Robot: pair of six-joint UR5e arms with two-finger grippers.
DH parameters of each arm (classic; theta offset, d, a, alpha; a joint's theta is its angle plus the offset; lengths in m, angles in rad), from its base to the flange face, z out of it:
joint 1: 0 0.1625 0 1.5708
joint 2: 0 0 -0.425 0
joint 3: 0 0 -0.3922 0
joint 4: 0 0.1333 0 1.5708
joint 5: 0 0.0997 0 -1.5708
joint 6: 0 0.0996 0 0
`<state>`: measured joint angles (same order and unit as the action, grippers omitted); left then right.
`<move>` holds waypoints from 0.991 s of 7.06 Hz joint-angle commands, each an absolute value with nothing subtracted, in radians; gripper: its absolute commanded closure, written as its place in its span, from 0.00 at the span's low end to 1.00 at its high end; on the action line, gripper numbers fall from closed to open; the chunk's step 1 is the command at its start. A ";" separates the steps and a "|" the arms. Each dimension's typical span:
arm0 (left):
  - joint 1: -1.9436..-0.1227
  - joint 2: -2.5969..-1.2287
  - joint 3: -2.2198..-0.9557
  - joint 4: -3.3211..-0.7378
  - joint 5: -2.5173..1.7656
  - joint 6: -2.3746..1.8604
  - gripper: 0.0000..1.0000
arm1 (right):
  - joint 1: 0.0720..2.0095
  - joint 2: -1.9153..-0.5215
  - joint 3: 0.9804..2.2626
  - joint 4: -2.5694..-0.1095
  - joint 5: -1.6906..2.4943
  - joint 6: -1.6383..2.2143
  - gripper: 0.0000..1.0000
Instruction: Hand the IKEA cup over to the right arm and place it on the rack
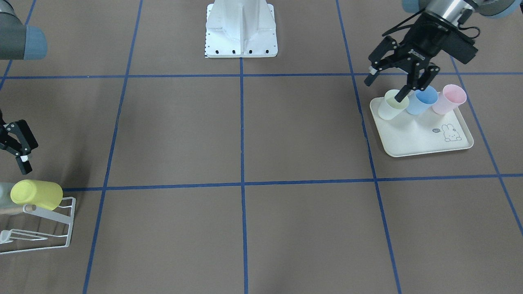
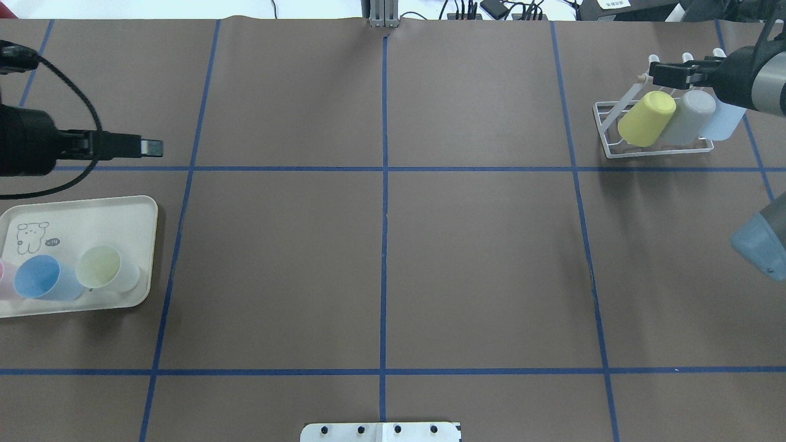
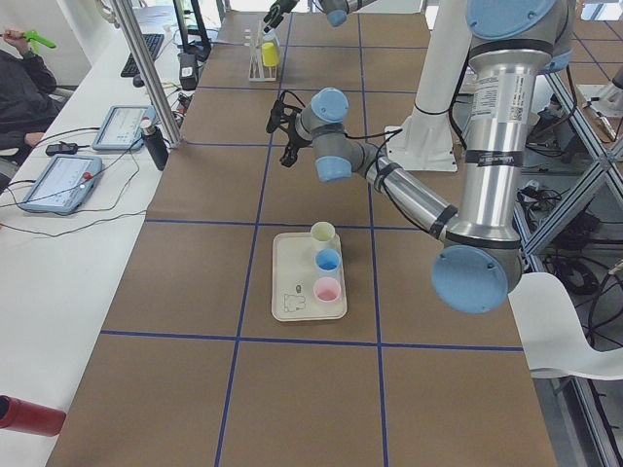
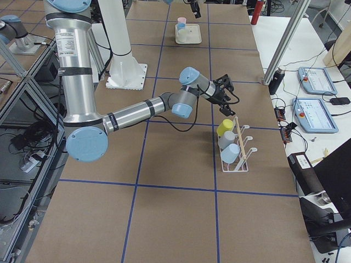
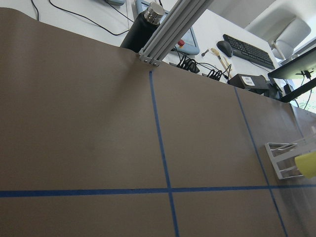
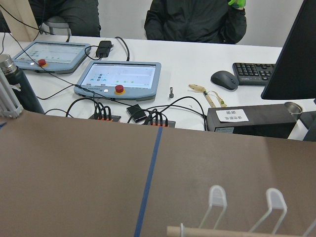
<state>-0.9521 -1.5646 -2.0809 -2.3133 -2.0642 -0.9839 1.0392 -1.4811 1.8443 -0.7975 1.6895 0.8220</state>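
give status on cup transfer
Left end effector open, empty, near tray. Right end effector at rack, grip unclear. Yellow cup on rack; cream cup, blue cup, pink cup on tray. No obstruction seen.

Brown, blue-taped table (image 2: 479,264) with cream tray (image 2: 92,215), white wire rack (image 2: 614,147) and, seemingly bolted down, white robot base (image 1: 241,28)

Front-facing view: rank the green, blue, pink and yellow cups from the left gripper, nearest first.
1. Green cup, tray end by the left gripper.
2. Blue cup, middle of the row.
3. Pink cup, other end.
4. Yellow cup, on the rack across the table.
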 commanded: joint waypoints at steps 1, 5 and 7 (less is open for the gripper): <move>-1.082 -1.372 -2.066 -2.313 -2.173 -0.634 0.00 | 1.045 -1.479 1.922 -0.867 1.791 0.834 0.00; -1.163 -1.244 -1.826 -2.315 -2.192 -0.144 0.00 | 1.040 -1.465 1.936 -0.861 1.905 0.940 0.00; -1.161 -1.236 -1.770 -2.315 -2.189 -0.114 0.00 | 1.035 -1.450 1.925 -0.864 1.905 0.946 0.00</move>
